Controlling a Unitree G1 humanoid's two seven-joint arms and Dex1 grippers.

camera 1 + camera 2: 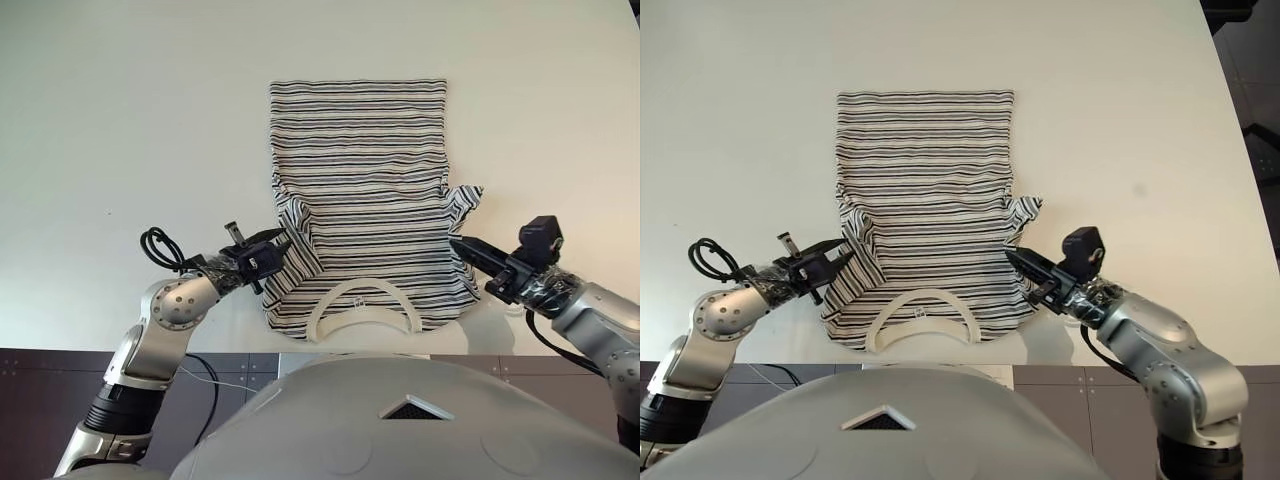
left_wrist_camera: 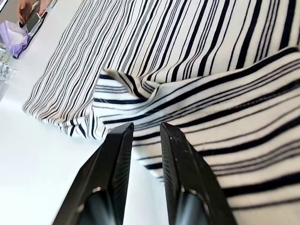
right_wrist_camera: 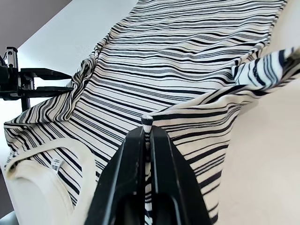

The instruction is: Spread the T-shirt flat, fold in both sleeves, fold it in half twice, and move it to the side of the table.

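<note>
Right jaws pinch a fold of the T-shirt (image 1: 360, 170) — left jaws parted, tips at its opposite edge.

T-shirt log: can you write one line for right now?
T-shirt: spread out, not yet halved | left gripper: open beside T-shirt | right gripper: shut on T-shirt edge

The two head eyes look forward and down on the T-shirt (image 1: 360, 190) from its collar end, both taking in the whole garment. Each wrist camera sits low, close at one sleeve, facing over the T-shirt.
</note>
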